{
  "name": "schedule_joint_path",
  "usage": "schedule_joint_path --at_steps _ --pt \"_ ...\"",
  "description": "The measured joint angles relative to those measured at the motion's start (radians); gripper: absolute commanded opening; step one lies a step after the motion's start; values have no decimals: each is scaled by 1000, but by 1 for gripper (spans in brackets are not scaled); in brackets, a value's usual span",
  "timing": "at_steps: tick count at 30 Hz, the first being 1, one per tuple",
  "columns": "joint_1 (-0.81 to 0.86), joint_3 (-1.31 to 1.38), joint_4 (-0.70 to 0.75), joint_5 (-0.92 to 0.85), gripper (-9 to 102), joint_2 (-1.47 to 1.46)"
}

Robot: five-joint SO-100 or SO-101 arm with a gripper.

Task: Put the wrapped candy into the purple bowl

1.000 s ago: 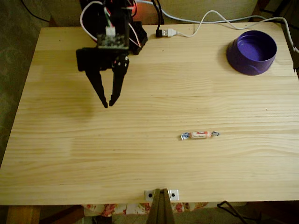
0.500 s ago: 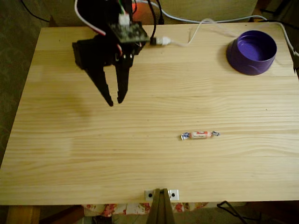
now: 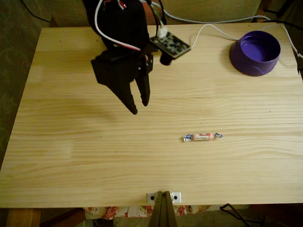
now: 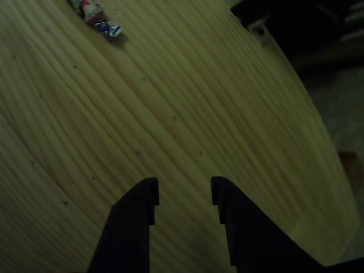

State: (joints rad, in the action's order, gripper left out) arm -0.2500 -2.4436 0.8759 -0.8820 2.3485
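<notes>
Wrapped candy (image 3: 202, 136) lies well right of the parted end effector (image 3: 139, 108).

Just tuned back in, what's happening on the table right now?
The arm's gripper hangs open and empty above the wooden table, left of centre in the fixed view. The wrapped candy lies flat on the table, down and to the right of the gripper, untouched; in the other view its twisted end shows at the top edge, well ahead of the fingertips. The purple bowl sits empty at the far right corner. Nothing has been picked up yet.
</notes>
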Motion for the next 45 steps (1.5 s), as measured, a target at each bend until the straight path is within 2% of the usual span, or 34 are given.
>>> schedule_joint_path --at_steps 10,29,45 --pt "-91 216 0 -67 21 -284" --pt "-325 575 0 -60 22 -703" --pt "-354 749 -34 -91 20 -976"
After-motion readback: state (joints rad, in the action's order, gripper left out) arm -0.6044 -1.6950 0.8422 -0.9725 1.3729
